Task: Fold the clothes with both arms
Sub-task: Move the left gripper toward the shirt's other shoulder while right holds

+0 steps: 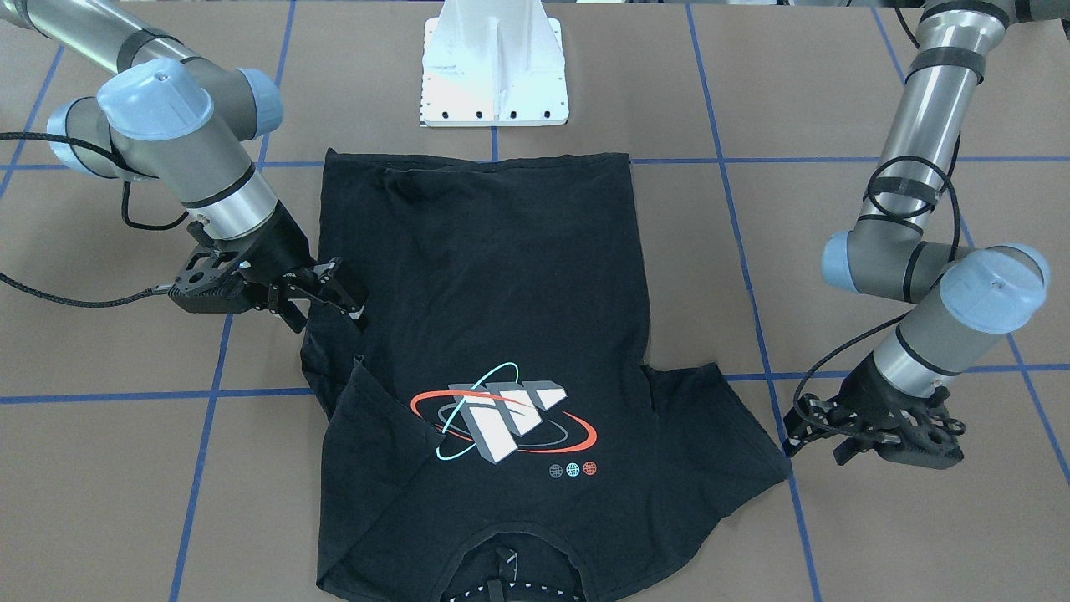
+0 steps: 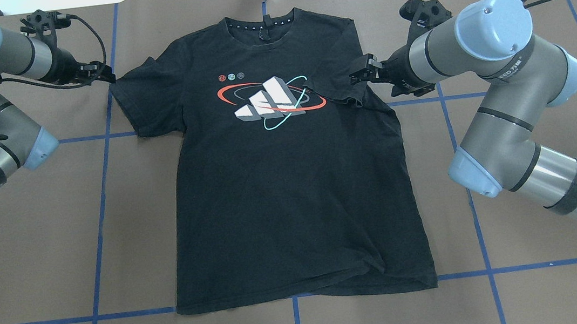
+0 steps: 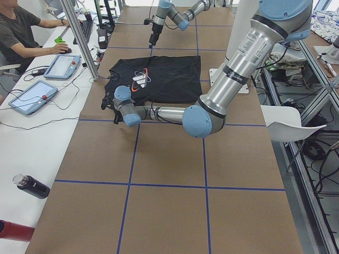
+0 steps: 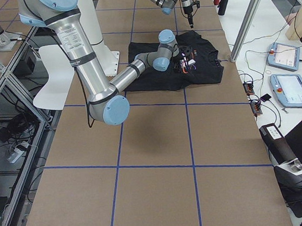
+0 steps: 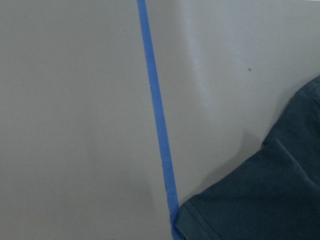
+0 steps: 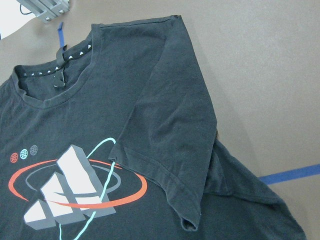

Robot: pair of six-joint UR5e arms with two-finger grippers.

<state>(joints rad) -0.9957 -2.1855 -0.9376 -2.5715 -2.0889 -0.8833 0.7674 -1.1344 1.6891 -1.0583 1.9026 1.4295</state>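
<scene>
Black T-shirt (image 2: 292,194) lies flat, print up, on the table (image 2: 31,240) just beyond the pedestal base (image 1: 493,75), hem toward the base, collar away. Its R sleeve (image 6: 170,130) is turned in over the chest, edge touching the logo (image 2: 271,101), so prob. the 1st fold is done. On the base's R side the right gripper (image 2: 360,73) hovers at that fold, jaws apart, holding nothing: looks like a release pose. On the base's L side the left gripper (image 2: 107,76) sits at the tip of the flat L sleeve (image 2: 140,103), likely to mirror the fold; its fingers are apart.
</scene>
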